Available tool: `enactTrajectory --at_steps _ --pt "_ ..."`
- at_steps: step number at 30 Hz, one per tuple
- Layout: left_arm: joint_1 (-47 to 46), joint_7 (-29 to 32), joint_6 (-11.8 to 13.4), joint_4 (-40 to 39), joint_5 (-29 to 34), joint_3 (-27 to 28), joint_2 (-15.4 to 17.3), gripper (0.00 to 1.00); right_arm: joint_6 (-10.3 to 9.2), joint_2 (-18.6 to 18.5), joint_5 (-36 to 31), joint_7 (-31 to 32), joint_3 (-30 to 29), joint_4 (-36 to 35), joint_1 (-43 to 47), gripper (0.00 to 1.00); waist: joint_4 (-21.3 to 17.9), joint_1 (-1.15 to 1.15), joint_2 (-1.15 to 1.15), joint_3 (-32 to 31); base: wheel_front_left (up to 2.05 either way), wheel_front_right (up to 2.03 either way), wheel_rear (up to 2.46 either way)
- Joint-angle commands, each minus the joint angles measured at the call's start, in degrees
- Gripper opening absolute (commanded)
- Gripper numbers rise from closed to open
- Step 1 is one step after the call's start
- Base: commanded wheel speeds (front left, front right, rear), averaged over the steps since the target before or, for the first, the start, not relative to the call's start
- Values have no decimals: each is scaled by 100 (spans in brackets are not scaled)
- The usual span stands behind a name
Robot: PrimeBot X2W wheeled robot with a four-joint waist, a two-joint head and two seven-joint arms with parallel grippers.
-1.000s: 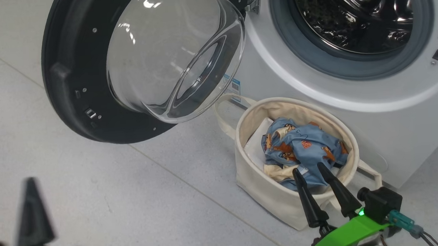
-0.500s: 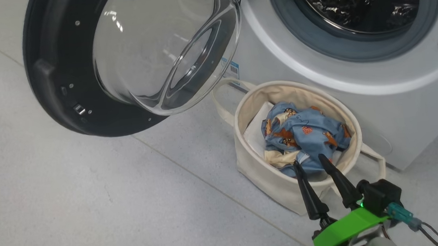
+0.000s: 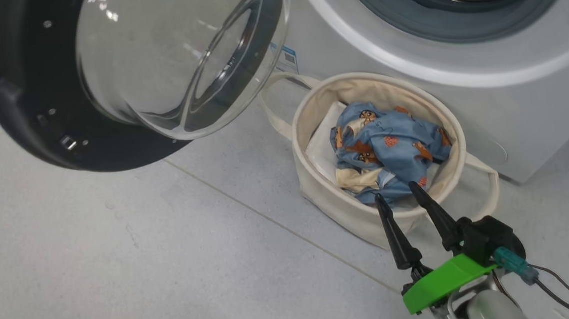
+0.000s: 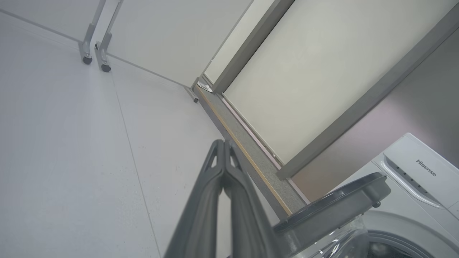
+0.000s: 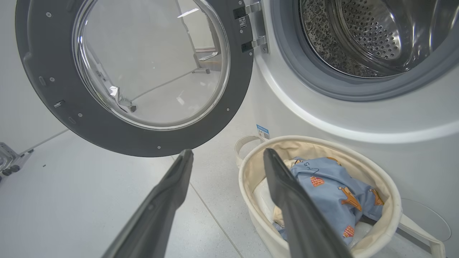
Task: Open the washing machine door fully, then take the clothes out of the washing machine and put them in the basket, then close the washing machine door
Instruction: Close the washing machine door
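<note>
Door: the large round washing machine door (image 3: 11,123), with a glossy black rim and a clear bulging glass bowl, is hanging wide open to the left of the white front-loading washing machine (image 3: 511,113).
Clothes: the light blue garment with orange-brown cartoon prints (image 3: 388,142) is lying crumpled inside the round cream canvas basket (image 3: 333,208), which is standing on the grey floor (image 3: 121,266) just in front of the machine.
Drum: the steel drum (image 5: 358,32) is looking empty.
Handling: the door is likely behaving as a rigid, fairly light panel swinging on its hinge. The glossy rim probably makes it slippery, and the glass is best left untouched.
Where to take hold: a push on the black rim at the latch side, far from the hinge, is looking like the best option.
Right gripper (image 3: 395,190): it is hovering over the basket's near rim, fingers spread and holding nothing.
Left gripper (image 4: 223,143): it is pointing past the door's outer edge, fingers pressed together and empty.
Change: the head camera is tilting, so the door and basket are sitting further left in its view than a second ago. The clothes are lying as before.
</note>
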Motion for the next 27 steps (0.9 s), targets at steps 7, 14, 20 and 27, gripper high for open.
enactTrajectory --at_steps 7,14,20,27 --pt "-1276 1294 -32 928 -1539 352 627 0 1 15 -298 -70 167 -108 -265 100 -233 0 0 354 0 0 0" --pt "-2314 2510 112 1723 -2159 -86 619 0 1 15 -627 -70 158 -119 -415 100 -401 0 0 643 0 0 0" --pt "-2787 2944 91 2098 -2232 -357 511 0 1 15 -660 -70 180 -160 -436 100 -573 0 0 772 0 0 0" --pt "-3219 3202 35 2452 -2330 -475 283 0 1 15 -688 -70 178 -166 -491 100 -708 0 0 898 0 0 0"
